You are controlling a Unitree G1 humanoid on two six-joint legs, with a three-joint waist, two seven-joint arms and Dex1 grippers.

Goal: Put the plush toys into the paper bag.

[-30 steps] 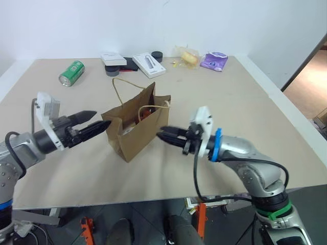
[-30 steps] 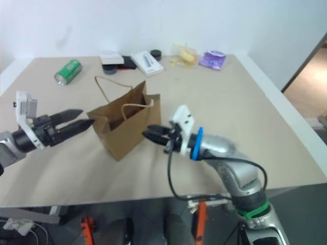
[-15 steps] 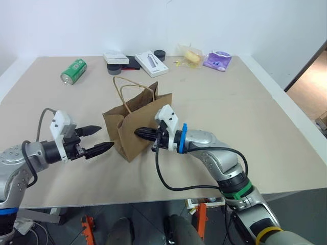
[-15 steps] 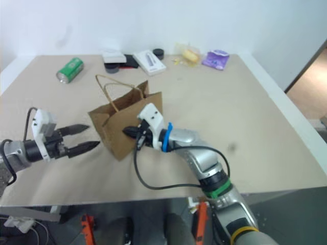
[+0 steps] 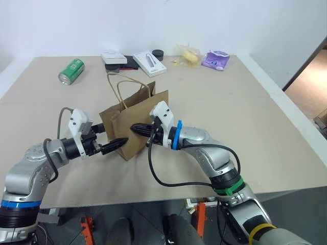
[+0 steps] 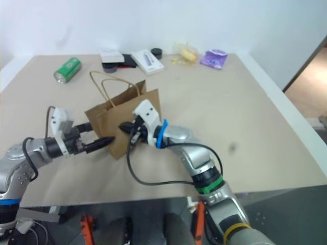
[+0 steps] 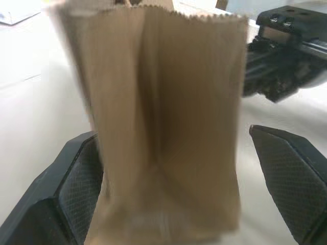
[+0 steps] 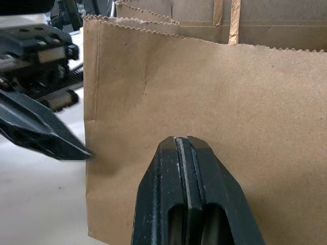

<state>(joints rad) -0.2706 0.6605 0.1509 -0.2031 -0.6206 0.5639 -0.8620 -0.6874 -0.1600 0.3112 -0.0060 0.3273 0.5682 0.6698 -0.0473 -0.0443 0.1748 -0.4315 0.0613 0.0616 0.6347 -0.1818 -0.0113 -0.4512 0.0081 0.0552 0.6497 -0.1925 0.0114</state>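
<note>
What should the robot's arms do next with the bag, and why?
Probably close the open left gripper on the bag's narrow end. Its fingers already straddle that end, and the shut right gripper points at the bag's side, perhaps steadying it. No toys show on the table.

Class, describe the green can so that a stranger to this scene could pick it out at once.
Start at the tan table and go to its far left corner. The green can lies there on its side, apart from the white boxes; it is the table's one green, round thing.

Lab-like room: bare beige table (image 5: 245,102), white walls (image 5: 153,20)
</note>
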